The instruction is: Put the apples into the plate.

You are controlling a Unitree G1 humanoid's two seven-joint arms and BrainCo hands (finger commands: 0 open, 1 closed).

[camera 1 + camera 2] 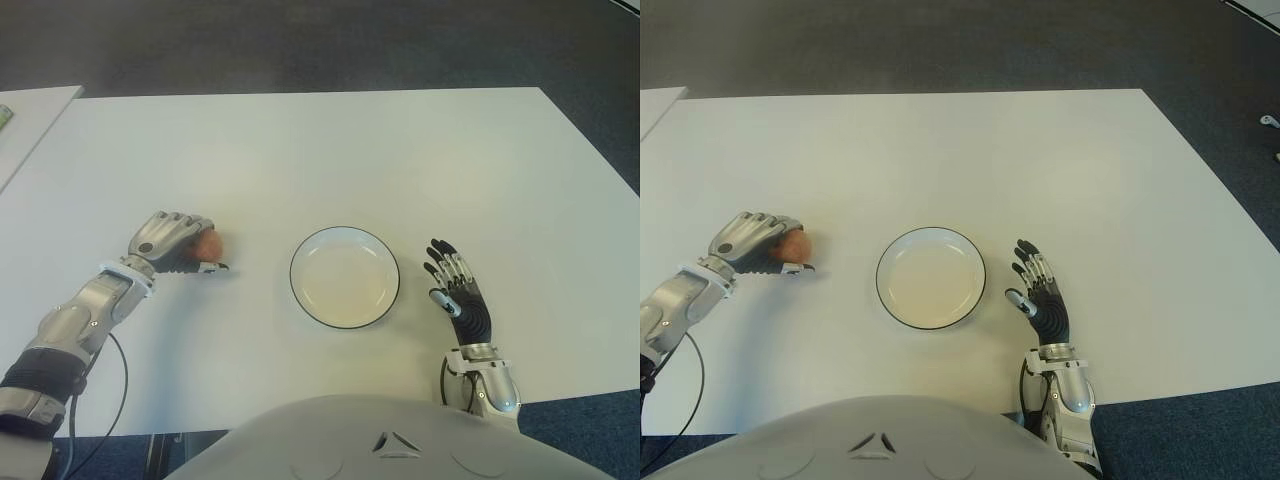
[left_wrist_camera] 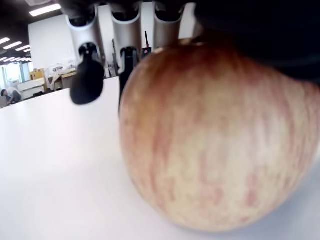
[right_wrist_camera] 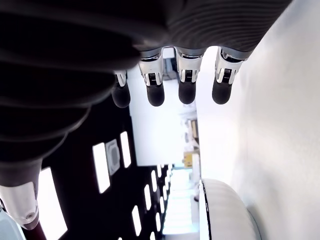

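One apple (image 1: 207, 243) on show so far, and it's over on the left side of the white table (image 1: 330, 150). The left robot hand (image 1: 172, 243) is wrapped over it, fingers curled down across the top and the thumb tucked along the side facing my body. In the left wrist view the apple (image 2: 215, 135) fills most of the shot, reddish streaks over yellow, with its underside right down at the table surface, so it looks like it's sitting on the table inside the grasp, though I can't swear it's touching. Fingertips (image 2: 87, 82) hang down just past it.

Moving toward the middle, the plate (image 1: 345, 238) is a round white one with a thin dark rim, nothing in it, and it's clearly apart from the apple with bare table between them.

Over on the right, the right robot hand (image 1: 458, 290) shows just beside the plate on its right side, fingers stretched out and slightly spread, holding nothing. Its wrist view shows the four straight fingers (image 3: 155, 90) and the plate's edge (image 3: 227, 210) nearby.
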